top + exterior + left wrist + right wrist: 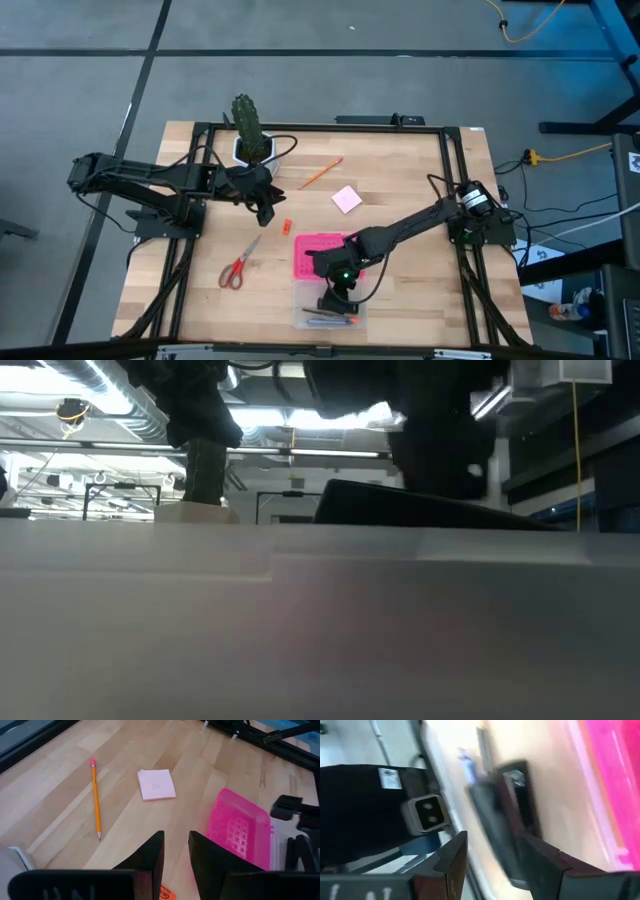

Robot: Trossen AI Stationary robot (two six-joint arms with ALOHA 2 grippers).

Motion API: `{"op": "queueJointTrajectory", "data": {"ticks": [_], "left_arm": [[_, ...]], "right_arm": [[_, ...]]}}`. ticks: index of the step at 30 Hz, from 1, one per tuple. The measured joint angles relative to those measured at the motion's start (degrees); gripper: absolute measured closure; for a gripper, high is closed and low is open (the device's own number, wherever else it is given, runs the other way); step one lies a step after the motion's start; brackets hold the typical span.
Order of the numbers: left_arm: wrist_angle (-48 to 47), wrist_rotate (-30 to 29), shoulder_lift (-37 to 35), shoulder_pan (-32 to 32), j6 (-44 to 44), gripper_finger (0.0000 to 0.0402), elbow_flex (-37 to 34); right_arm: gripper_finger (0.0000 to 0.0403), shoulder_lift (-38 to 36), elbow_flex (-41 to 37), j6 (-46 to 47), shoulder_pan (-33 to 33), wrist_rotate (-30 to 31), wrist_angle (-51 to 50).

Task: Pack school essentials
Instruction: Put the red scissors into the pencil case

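- High view: a pale wooden table (400, 190) with visible plank grain carries scattered stationery, framed by dark rails.
- Thin orange pencil (321, 173) lies slanted near the far edge; the pale pink square notepad (347, 199) sits flat close beside it, apart.
- Red-handled scissors (238, 265) lie toward the near left; a tiny red-orange piece (285, 227) rests between them and the left gripper (264, 208).
- Left gripper hovers just by the green cactus (247, 122) in its white pot; its fingers (150, 857) stand slightly apart, holding nothing.
- Right gripper (337, 298) hangs over the clear plastic box (330, 312), fingers (452, 857) apart; a black oblong block (517, 810) and pens lie inside, blurred.
- Dotted pink lid (322, 255) lies beside the box's far end.
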Motion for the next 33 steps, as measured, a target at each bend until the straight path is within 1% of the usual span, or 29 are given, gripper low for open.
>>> {"op": "queueJointTrajectory", "data": {"ticks": [3,5,7,10,14,17,19,20,21,23,26,28,30,32,33], "left_arm": [[0.0,0.0,0.0,0.0,0.0,0.0318,0.0],[0.0,0.0,0.0,0.0,-0.4,0.0318,0.0],[0.0,0.2,0.0,0.0,-1.3,0.0318,0.0],[0.0,1.3,0.0,0.0,-2.4,0.0318,0.0],[0.0,1.8,0.0,0.0,-5.2,0.0318,0.0],[0.0,1.8,0.0,0.0,-7.5,0.0318,0.0],[0.0,1.8,0.0,0.0,-7.9,0.0318,0.0],[0.0,1.8,0.0,0.0,-7.9,0.0318,0.0],[0.0,1.8,0.0,0.0,-7.9,0.0318,0.0],[0.0,1.8,0.0,0.0,-8.0,0.0318,0.0],[-0.6,1.8,0.0,0.0,-8.0,0.0318,0.0],[-0.3,1.7,0.0,-0.2,-8.0,0.0318,0.0],[-0.3,1.7,0.0,-0.2,-7.7,0.0318,0.0],[-0.3,1.4,0.0,-0.3,-7.7,0.0318,0.0],[-0.3,1.3,0.0,-0.3,-7.7,0.0318,0.0]], "right_arm": [[0.0231,-0.1,3.6,-2.8,-0.4,1.2,-3.0],[0.0231,-0.1,7.4,-6.3,-0.6,5.0,-9.3],[0.0231,-0.1,12.7,-11.0,-0.5,12.2,-18.0],[0.0231,-0.1,20.8,-17.4,-0.4,25.8,-30.3],[0.0231,-0.2,30.4,-21.1,-0.5,41.5,-42.8],[0.0231,-0.2,36.2,-18.4,-0.8,51.9,-52.8],[0.0231,-0.2,39.7,-13.4,-1.1,59.0,-60.4],[0.0231,-0.3,40.8,-11.2,-1.4,62.3,-61.5],[0.0231,-1.1,41.0,-10.7,-1.9,64.9,-60.1],[0.0231,-3.1,40.2,-12.1,-3.0,67.5,-58.5],[0.0231,-6.0,39.3,-10.2,-5.5,70.4,-60.9],[0.0231,-8.7,36.3,-12.0,-7.8,70.4,-59.6],[0.0231,-11.8,33.0,-11.7,-10.1,70.2,-60.4],[0.0231,-15.8,27.6,-10.7,-12.6,69.4,-60.4],[0.0231,-17.6,24.6,-10.8,-13.8,68.0,-59.8]]}}
